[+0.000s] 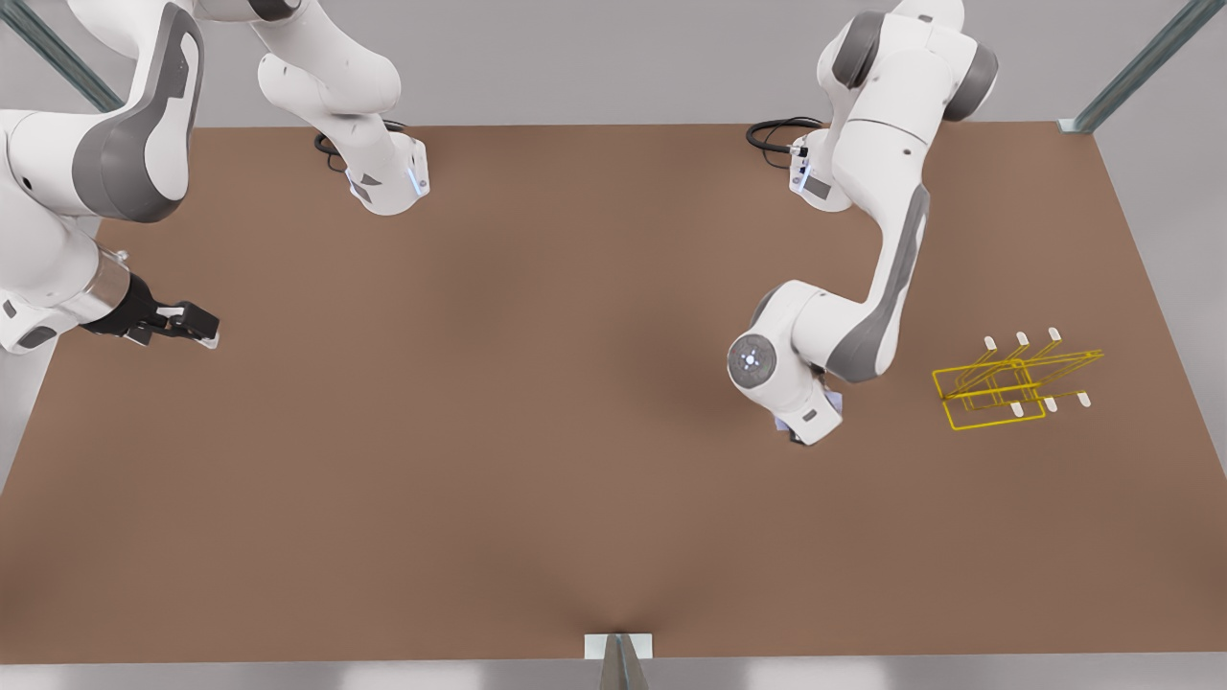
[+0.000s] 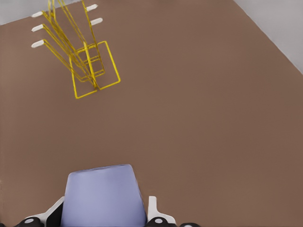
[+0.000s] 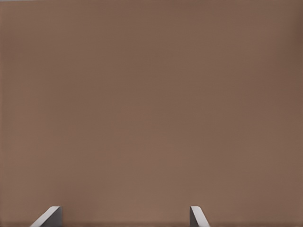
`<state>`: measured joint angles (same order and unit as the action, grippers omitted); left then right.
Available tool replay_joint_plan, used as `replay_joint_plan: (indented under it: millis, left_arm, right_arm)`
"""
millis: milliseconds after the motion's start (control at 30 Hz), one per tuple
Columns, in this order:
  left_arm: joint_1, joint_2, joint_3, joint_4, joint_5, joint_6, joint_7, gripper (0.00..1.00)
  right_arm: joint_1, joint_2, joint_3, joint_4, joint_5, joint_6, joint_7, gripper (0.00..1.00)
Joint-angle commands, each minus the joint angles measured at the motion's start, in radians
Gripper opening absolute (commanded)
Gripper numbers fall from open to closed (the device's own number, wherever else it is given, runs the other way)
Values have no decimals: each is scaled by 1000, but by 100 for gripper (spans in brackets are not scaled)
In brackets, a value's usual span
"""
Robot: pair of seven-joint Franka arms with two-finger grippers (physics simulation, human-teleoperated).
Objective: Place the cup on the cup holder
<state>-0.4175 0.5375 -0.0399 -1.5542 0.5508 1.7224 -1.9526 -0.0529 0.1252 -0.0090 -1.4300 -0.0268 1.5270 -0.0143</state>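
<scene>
Brown counter (image 1: 537,431) fills the scene, with grey floor around it. At the front view's left, the right pincer (image 1: 196,326) hangs over bare counter, fingers apart and holding nothing; this arm waits. Toward the front view's right, the left pincer (image 1: 813,417) sits low, clamped on the lavender cup (image 2: 104,196). Farther right, well apart, stands the yellow wire cup holder (image 1: 1007,383). Likely risks: the cup slipping in the grip, or knocking the light holder's slanted prongs and shifting it.

cup (image 2: 104,196) held in left pincer, away from cup holder (image 1: 1014,383)
</scene>
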Motion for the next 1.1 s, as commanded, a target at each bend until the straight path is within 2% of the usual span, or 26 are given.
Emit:
replay_joint_plan:
  millis: [0, 333, 500, 667, 800, 1067]
  left_arm:
    - [-9, -4, -1, 0, 112, -208, -140, 77]
    - [-63, 12, -3, -43, 354, -481, -224, 77]
    - [-55, -33, 2, -156, 419, -449, -267, 77]
    - [-44, -128, 32, -345, 494, -322, -396, 77]
    - [-33, -137, 41, -445, 587, -231, -480, 77]
    - [-121, -225, 28, -627, 606, -236, -606, 77]
  right_arm:
    - [-1, -1, 0, 0, 1, -4, -3, 100]
    - [-1, -1, 0, -1, 1, -4, -3, 100]
    - [-1, 1, 0, -3, 1, -4, -3, 100]
    - [-1, 1, 0, -3, 1, -4, -4, 100]
    - [-2, 1, 0, -3, 1, -4, -3, 100]
    - [-5, 8, 0, 2, 1, 5, -3, 100]
